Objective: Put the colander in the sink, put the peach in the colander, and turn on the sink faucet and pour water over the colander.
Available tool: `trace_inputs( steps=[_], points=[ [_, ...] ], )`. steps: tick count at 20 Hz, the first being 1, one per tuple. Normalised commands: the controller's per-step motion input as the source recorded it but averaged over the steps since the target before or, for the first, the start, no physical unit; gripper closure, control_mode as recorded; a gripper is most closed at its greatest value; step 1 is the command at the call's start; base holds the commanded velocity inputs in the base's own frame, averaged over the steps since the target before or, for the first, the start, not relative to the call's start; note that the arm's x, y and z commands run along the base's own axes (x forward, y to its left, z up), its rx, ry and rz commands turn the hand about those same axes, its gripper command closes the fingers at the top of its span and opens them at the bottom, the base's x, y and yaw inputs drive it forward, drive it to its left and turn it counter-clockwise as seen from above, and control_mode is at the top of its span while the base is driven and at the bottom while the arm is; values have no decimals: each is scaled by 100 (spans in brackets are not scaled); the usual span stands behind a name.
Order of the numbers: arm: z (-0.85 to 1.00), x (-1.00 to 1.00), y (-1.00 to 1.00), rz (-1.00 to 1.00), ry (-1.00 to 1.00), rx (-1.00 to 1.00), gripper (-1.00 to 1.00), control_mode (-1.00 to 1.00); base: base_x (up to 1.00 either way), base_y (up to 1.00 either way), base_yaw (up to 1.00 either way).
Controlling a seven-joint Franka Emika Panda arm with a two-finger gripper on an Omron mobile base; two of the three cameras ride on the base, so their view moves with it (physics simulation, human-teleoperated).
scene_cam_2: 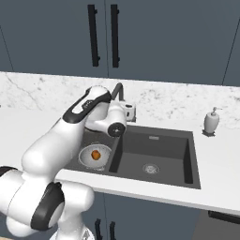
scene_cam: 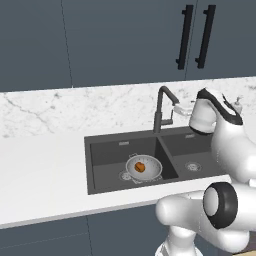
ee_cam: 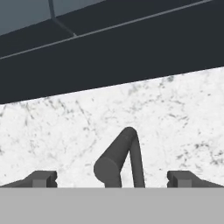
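Orange-red peach [scene_cam: 140, 167], silver-grey colander [scene_cam: 150, 170], dark grey sink [scene_cam: 105, 150], white grey-veined marble backsplash [scene_cam: 75, 107]

Dark cabinets [scene_cam: 100, 40], marble backsplash [scene_cam: 75, 107]

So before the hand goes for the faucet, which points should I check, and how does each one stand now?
1. Colander sits in the left basin of the sink: ok.
2. Peach lies inside the colander: ok.
3. Hand open, holding nothing: ok.
4. Faucet lies between the fingertips: ok.
5. Spout over the colander: cannot tell.
6. Water running: not ok, no stream seen.
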Motion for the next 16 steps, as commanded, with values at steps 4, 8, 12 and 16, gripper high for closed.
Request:
trace_inputs(
  steps=[4, 8, 12, 16],
  points=[
    [-13, 20, 9, -12, -8, -4, -100, -100, 0, 0, 0],
    [-11, 13, 15, -9, -8, -3, -100, -100, 0, 0, 0],
    [-3, 0, 10, -4, -1, -1, -100, -100, 0, 0, 0],
    [-22, 0, 8, -4, 0, 0, -100, -100, 0, 0, 0]
  ],
)
